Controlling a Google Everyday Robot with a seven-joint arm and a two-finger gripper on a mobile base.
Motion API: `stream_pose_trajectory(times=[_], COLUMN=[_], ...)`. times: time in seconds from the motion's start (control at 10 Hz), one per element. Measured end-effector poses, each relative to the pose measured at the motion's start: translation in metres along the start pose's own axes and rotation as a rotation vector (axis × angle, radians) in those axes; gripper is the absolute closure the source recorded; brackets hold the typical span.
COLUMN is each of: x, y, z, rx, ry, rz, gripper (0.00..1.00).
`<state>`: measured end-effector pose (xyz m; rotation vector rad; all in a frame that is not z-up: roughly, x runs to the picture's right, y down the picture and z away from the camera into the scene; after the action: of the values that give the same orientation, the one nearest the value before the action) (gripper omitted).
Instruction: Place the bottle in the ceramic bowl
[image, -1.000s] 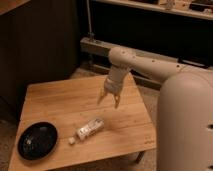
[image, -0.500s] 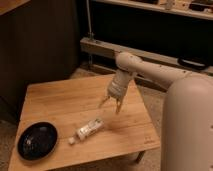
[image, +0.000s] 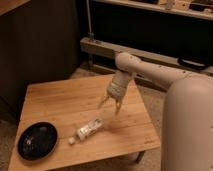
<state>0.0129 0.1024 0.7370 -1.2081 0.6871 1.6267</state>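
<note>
In the lower left of the frame the ceramic bowl (image: 37, 141) sits on the wooden tabletop (image: 60, 97), close to its left edge and its front edge. A strip of bare wood lies between the bowl and the bottle (image: 91, 128), so the two are apart. The bottle lies on its side in the lower middle, tilted, with its cap end pointing to the lower left and not far from the front edge. The upper left part of the tabletop is open wood. Up and right of the bottle the gripper (image: 110, 108) hangs over the tabletop, pointing down, its jaws standing apart and holding nothing. The arm (image: 150, 72) reaches in from the right, where the pale robot body (image: 189, 125) stands just beside the right edge of the tabletop
</note>
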Motion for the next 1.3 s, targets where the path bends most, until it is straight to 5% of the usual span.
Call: stream_pose_trajectory(times=[0.3,0.7,1.3], x=[0.000,0.009,0.044], y=[-0.001,0.019,0.000], z=[0.000,0.025,0.043], rx=[0.007,0.080,0.054], ry=[0.000,0.037,0.060], rz=[0.006,0.051,0.196], gripper=[0.35,0.35,0.35])
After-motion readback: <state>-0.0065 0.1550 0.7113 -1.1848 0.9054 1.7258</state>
